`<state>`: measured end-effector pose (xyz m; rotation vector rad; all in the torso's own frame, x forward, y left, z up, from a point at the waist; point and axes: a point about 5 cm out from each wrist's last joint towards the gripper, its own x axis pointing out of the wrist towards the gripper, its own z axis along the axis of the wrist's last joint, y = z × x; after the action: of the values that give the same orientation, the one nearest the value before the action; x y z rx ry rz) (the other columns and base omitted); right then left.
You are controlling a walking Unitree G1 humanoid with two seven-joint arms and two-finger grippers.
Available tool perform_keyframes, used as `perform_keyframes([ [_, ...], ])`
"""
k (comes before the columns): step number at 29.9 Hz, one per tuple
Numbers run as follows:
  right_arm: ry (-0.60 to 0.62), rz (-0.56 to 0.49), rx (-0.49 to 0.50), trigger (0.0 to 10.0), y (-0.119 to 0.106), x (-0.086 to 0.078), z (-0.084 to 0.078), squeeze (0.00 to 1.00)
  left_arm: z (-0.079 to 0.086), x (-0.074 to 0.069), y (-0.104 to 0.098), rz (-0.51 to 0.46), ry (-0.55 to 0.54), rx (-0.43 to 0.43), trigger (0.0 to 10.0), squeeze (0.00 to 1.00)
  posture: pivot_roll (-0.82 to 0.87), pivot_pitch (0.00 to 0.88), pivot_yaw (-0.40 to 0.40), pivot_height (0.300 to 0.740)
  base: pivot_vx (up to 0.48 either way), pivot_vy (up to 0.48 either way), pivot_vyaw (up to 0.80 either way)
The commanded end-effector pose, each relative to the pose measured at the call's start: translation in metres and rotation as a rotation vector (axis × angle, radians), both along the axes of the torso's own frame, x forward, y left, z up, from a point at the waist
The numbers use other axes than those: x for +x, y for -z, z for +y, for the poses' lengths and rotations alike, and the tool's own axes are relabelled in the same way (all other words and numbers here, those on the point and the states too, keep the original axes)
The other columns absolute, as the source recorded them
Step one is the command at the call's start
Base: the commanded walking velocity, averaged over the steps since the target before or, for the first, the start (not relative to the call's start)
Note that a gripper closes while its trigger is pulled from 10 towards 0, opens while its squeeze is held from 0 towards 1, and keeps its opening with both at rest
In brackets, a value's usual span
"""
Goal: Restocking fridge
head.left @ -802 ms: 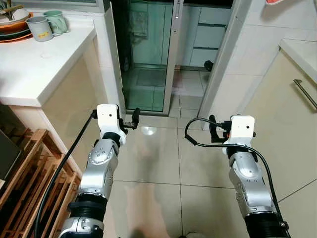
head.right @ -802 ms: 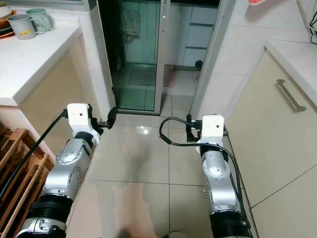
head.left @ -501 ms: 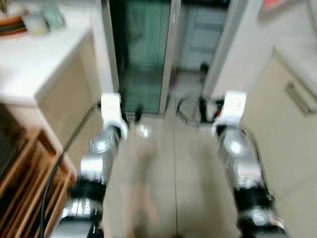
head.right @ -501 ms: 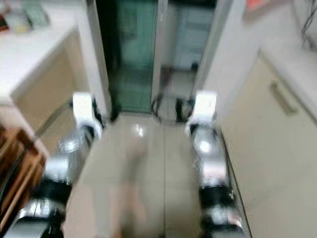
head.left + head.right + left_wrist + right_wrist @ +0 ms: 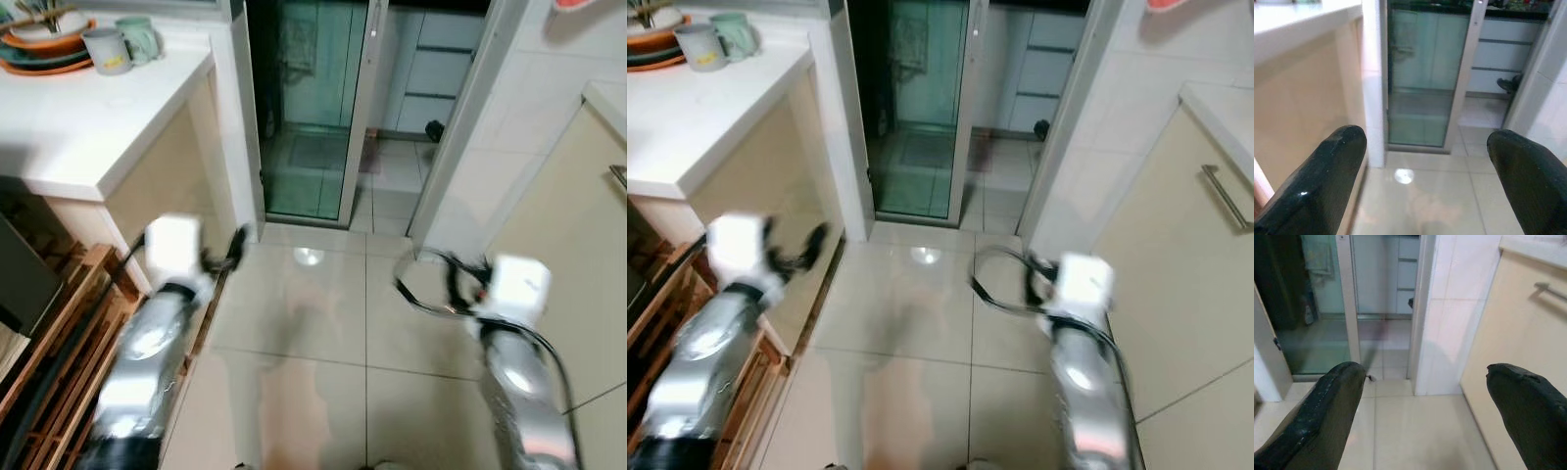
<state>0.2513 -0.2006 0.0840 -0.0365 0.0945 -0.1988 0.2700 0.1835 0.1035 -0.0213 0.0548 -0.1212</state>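
Observation:
I stand on a tiled kitchen floor facing a glass sliding door with a doorway beside it. Both silver arms are held out low in front of me and blurred by motion. My left gripper is near the corner of the left counter; in the left wrist view its fingers stand wide apart with nothing between them. My right gripper hangs over the floor by the right wall, and its fingers are likewise spread and empty.
A white counter on the left carries mugs and stacked plates. A wooden rack sits on the floor under it. A beige cabinet with a bar handle lines the right side.
The camera has shifted, with the counter and door now further right in view. Both arms have spread further apart. Both grippers stay open.

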Motion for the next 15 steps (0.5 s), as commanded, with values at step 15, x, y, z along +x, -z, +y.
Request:
perform_keyframes([
  [15, -0.095, -0.029, 0.027, 10.0, -0.012, 0.036, 0.026, 0.0, -0.034, 0.027, -0.012, -0.036, 0.098, -0.033, 10.0, 0.0, -0.07, 0.0, 0.011, 0.723, 0.0, 0.213, 0.0],
])
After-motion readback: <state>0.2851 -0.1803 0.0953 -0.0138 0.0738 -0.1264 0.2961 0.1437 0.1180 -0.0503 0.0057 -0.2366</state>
